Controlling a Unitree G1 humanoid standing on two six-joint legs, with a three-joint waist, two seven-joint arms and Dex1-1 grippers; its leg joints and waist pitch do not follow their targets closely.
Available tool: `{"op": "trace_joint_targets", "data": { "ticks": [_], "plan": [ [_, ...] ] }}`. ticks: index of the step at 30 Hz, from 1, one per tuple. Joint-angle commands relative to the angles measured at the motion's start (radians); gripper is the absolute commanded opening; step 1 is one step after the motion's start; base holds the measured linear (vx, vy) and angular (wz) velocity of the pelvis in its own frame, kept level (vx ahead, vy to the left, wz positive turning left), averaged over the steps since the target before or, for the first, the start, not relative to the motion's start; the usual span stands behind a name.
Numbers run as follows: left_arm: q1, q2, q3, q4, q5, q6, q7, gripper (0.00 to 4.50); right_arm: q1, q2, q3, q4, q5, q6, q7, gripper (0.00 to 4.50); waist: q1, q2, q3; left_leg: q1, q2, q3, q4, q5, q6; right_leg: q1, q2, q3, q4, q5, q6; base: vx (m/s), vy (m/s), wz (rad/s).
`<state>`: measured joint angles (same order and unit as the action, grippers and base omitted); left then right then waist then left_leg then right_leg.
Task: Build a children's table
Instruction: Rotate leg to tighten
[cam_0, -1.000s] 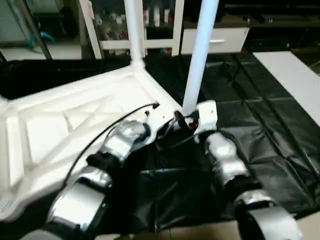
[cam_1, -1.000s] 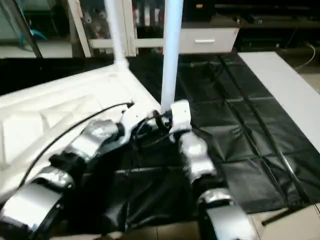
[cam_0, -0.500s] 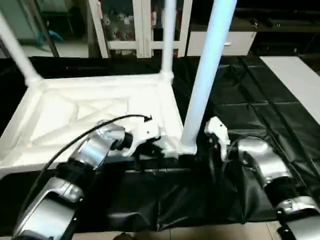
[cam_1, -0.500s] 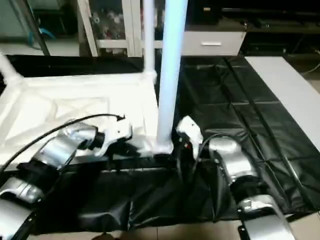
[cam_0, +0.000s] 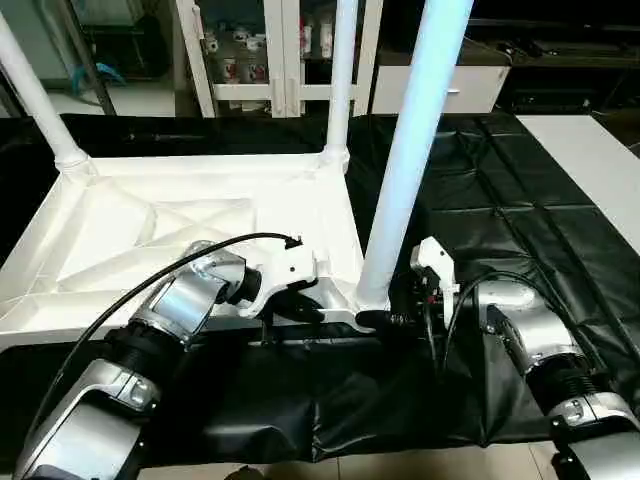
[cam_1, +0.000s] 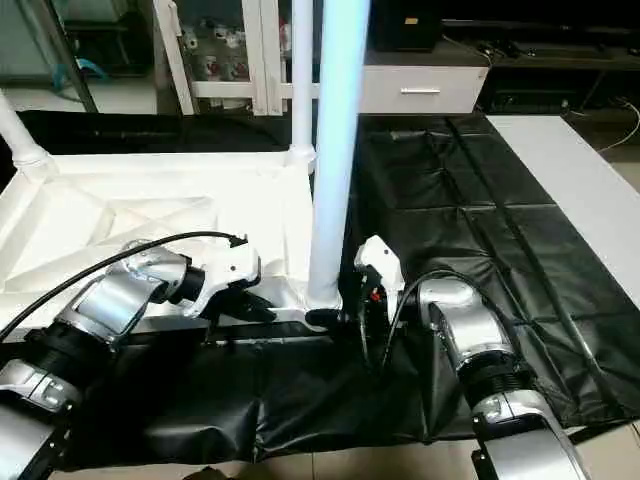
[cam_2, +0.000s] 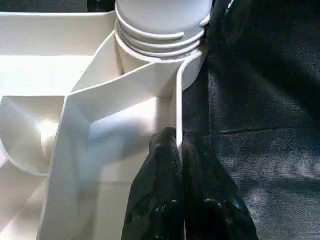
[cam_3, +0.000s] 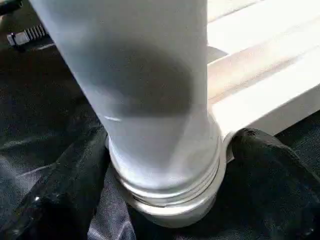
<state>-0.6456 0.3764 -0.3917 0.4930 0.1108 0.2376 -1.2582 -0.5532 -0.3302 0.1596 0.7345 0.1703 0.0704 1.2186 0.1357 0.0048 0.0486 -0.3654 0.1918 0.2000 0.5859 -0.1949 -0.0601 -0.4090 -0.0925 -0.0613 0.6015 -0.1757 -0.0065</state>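
— Where does the children's table (cam_0: 180, 225) lie?

— Upside down on the black-draped worktable (cam_0: 500, 200), ribbed underside up. Taking the near leg (cam_0: 410, 150) as the mark: the top spreads away to the left of it, and that leg stands upright in the near right corner socket (cam_2: 160, 50), its threaded rings just above the socket rim.

— Other legs?

— A far-left leg (cam_0: 35, 95) rises from the far left corner, tilted outward. Another leg (cam_0: 340, 80) stands in the far right corner, behind the near leg.

— The left gripper (cam_2: 180, 150)?

— Just left of the near leg, on the table's near edge. Its two black fingers (cam_2: 160, 165) are pressed onto the thin upright rim wall (cam_2: 178, 105), one on each side, pinching it a little short of the socket.

— And the right gripper (cam_3: 165, 165)?

— At the foot of the near leg, coming from its right. Its fingers (cam_3: 270, 165) are spread, one each side of the socket's base. One lies against the socket; whether the other touches I cannot tell.

— Farther right?

— Black cloth, then a flat white board (cam_0: 590, 160) at the worktable's right side, well apart from the near leg.
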Motion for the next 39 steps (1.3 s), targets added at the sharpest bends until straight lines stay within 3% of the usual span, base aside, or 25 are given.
{"op": "trace_joint_targets", "data": {
  "ticks": [1,13,21,22,24,25,29,31,33,35,36,39],
  "plan": [
    [0.040,-0.016,-0.081,0.022,0.021,0.023,-0.034,0.00,-0.026,0.037,0.026,0.000,0.024,0.003,0.041,3.74,0.004,0.004,-0.064,0.011,0.046,-0.019,-0.070,-0.172,0.051,0.051,-0.062,0.037,-0.052,-0.114,-0.284,0.000,0.000,0.00],
    [0.041,-0.023,-0.085,0.021,0.034,0.024,-0.019,0.00,-0.028,0.048,0.016,0.037,-0.006,-0.071,0.037,3.28,-0.011,-0.008,-0.058,0.016,0.047,-0.021,-0.078,-0.231,0.028,0.050,-0.067,0.039,-0.065,-0.222,-0.261,0.000,0.000,0.00],
    [0.050,-0.025,-0.084,0.013,0.039,0.029,-0.011,0.00,-0.054,0.064,-0.008,0.074,-0.013,-0.141,-0.009,3.11,-0.016,-0.007,-0.056,0.015,0.047,-0.023,-0.081,-0.243,0.033,0.049,-0.068,0.039,-0.067,-0.248,-0.259,0.000,0.000,0.00],
    [0.051,-0.025,-0.083,0.014,0.041,0.028,-0.010,0.00,-0.060,0.068,-0.018,0.081,-0.005,-0.141,-0.007,3.64,-0.017,-0.010,-0.056,0.015,0.047,-0.023,-0.081,-0.246,0.033,0.050,-0.068,0.039,-0.068,-0.259,-0.256,0.000,0.000,0.00],
    [0.051,-0.024,-0.081,0.016,0.043,0.026,-0.009,0.00,-0.078,0.073,-0.042,0.082,0.025,-0.118,0.018,3.76,-0.018,-0.003,-0.053,0.016,0.048,-0.025,-0.084,-0.275,0.025,0.048,-0.069,0.040,-0.074,-0.317,-0.240,0.000,0.000,0.00],
    [0.051,-0.024,-0.081,0.015,0.042,0.027,-0.009,0.00,-0.081,0.073,-0.044,0.082,0.030,-0.109,0.028,3.82,-0.019,-0.005,-0.054,0.018,0.048,-0.025,-0.085,-0.279,0.024,0.048,-0.069,0.040,-0.075,-0.319,-0.238,0.000,0.000,0.00],
    [0.052,-0.023,-0.082,0.013,0.042,0.027,-0.014,0.00,-0.092,0.076,-0.039,0.094,0.024,-0.112,0.032,4.23,-0.016,-0.001,-0.059,0.021,0.050,-0.023,-0.082,-0.249,0.029,0.046,-0.066,0.040,-0.066,-0.246,-0.257,0.000,0.000,0.00],
    [0.053,-0.023,-0.084,0.009,0.042,0.029,-0.019,0.00,-0.102,0.082,-0.036,0.102,0.015,-0.128,0.027,4.41,-0.009,0.002,-0.063,0.025,0.051,-0.019,-0.077,-0.212,0.038,0.043,-0.064,0.039,-0.060,-0.165,-0.278,0.000,0.000,0.00],
    [0.054,-0.025,-0.085,0.011,0.043,0.028,-0.019,0.00,-0.108,0.084,-0.032,0.114,-0.001,-0.147,0.013,4.41,-0.004,0.001,-0.065,0.020,0.047,-0.017,-0.074,-0.165,0.049,0.048,-0.060,0.037,-0.050,-0.092,-0.291,0.000,0.000,0.00],
    [0.055,-0.027,-0.086,0.013,0.045,0.027,-0.015,0.00,-0.111,0.082,-0.020,0.132,-0.026,-0.166,0.007,4.41,-0.003,0.001,-0.063,0.018,0.046,-0.017,-0.074,-0.178,0.050,0.050,-0.062,0.036,-0.053,-0.106,-0.291,0.000,0.000,0.00],
    [0.055,-0.029,-0.086,0.015,0.046,0.027,-0.012,0.00,-0.111,0.080,-0.013,0.139,-0.038,-0.175,0.007,4.41,-0.003,-0.005,-0.062,0.018,0.046,-0.017,-0.075,-0.186,0.048,0.051,-0.064,0.036,-0.055,-0.124,-0.288,0.000,0.000,0.00],
    [0.055,-0.030,-0.085,0.015,0.049,0.028,-0.005,0.00,-0.112,0.073,0.002,0.155,-0.055,-0.188,0.018,4.41,0.002,-0.003,-0.060,0.020,0.048,-0.019,-0.079,-0.218,0.034,0.050,-0.067,0.038,-0.062,-0.200,-0.270,0.000,0.000,0.00]
  ]
}}
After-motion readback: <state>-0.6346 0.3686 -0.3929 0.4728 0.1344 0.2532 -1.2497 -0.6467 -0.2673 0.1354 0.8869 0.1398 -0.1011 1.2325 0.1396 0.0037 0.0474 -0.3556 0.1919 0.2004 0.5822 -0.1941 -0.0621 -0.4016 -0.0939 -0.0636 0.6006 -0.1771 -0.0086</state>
